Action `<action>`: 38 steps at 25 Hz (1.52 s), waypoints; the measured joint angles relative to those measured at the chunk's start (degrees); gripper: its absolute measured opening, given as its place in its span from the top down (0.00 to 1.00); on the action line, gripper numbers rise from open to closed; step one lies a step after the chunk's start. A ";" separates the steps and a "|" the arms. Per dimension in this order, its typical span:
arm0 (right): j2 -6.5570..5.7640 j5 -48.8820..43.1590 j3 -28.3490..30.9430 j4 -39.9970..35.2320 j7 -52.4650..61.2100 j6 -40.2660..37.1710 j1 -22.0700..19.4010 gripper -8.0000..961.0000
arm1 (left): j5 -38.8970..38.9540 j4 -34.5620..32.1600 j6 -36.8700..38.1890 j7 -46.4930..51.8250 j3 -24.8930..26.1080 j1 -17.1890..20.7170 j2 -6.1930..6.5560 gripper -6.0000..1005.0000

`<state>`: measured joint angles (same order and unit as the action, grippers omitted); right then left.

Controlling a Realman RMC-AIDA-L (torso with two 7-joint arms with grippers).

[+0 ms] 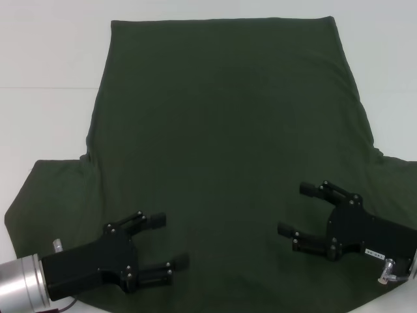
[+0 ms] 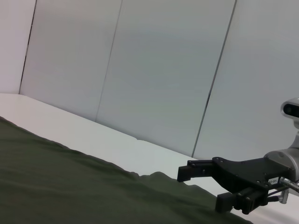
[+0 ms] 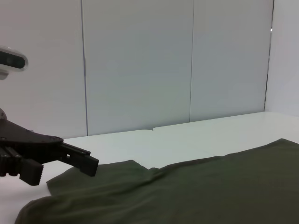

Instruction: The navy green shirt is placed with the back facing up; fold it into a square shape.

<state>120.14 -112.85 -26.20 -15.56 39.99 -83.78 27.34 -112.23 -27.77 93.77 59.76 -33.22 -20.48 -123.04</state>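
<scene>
The navy green shirt (image 1: 228, 150) lies flat on the white table, hem at the far side and sleeves spread toward me at left and right. My left gripper (image 1: 171, 242) hovers over the shirt's near left part, open and empty. My right gripper (image 1: 293, 208) hovers over the near right part, open and empty. The left wrist view shows the shirt (image 2: 70, 186) and the right gripper (image 2: 201, 189) across it. The right wrist view shows the shirt (image 3: 196, 191) and the left gripper (image 3: 60, 165) above its sleeve.
The white table (image 1: 45, 117) shows bare to the left, the right and beyond the shirt. Pale wall panels (image 2: 159, 70) stand behind the table in both wrist views.
</scene>
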 joint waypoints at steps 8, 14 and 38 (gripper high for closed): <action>0.00 0.00 -0.07 0.00 0.00 -0.08 -0.02 0.04 | 0.00 0.00 0.06 0.00 0.00 0.00 0.02 0.07; 0.00 0.02 -0.09 0.00 0.12 -0.24 -0.01 0.04 | -0.01 0.01 0.64 1.67 1.68 0.00 0.19 0.07; -0.10 0.32 -0.06 -0.52 3.08 0.82 1.29 0.04 | -21.63 -19.94 -2.35 86.25 10.42 -4.86 10.96 0.07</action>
<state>120.04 -112.53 -26.26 -16.09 43.07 -82.96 28.63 -133.86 -47.71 91.42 146.01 -22.80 -25.33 -112.08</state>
